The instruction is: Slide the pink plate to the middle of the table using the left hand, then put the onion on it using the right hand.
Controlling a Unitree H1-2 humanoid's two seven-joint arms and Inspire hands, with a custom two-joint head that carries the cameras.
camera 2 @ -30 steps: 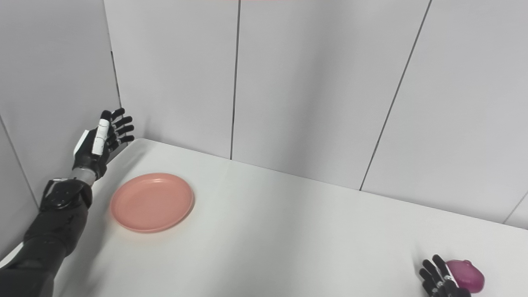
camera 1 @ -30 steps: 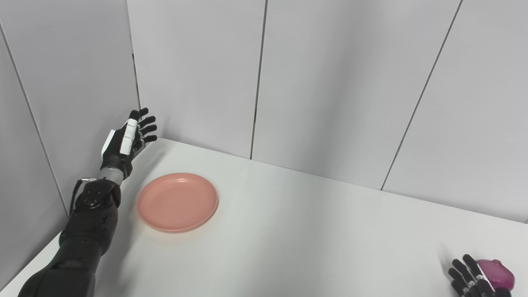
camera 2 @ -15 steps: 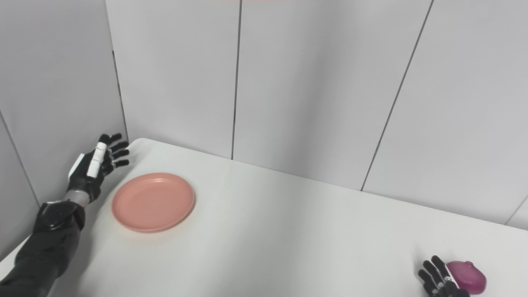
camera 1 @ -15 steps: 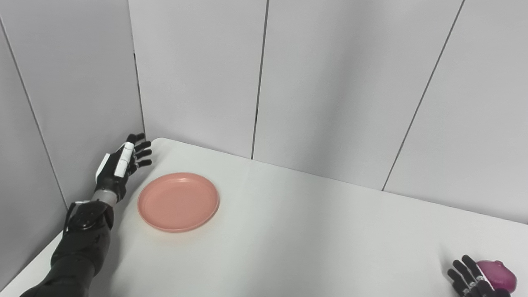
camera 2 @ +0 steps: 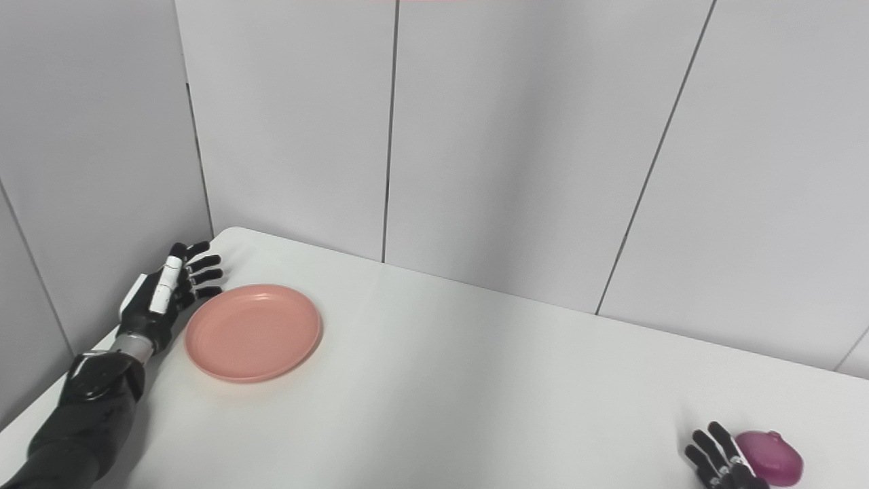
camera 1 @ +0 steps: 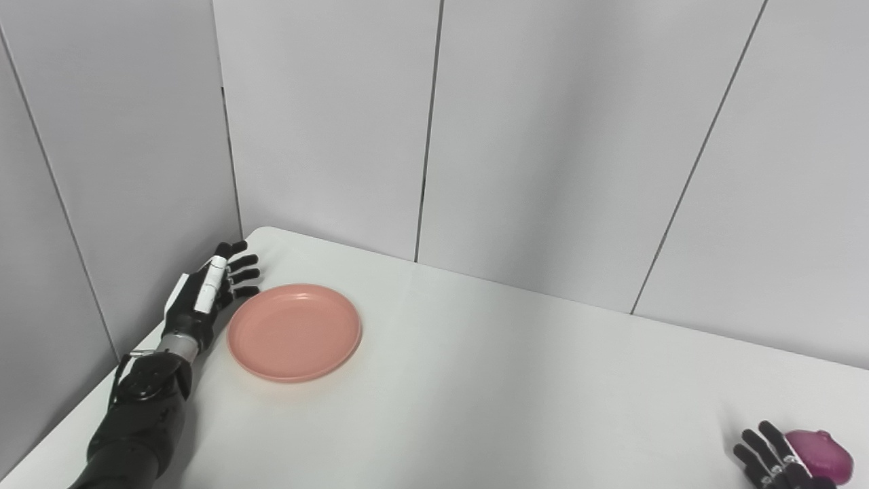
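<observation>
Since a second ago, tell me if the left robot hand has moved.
Yes. The left robot hand has dropped from up against the wall panel to beside the pink plate.

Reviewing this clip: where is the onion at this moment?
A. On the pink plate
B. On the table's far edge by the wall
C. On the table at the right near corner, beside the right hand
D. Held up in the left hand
C: the onion lies on the table next to the open right hand, far from the empty pink plate.
</observation>
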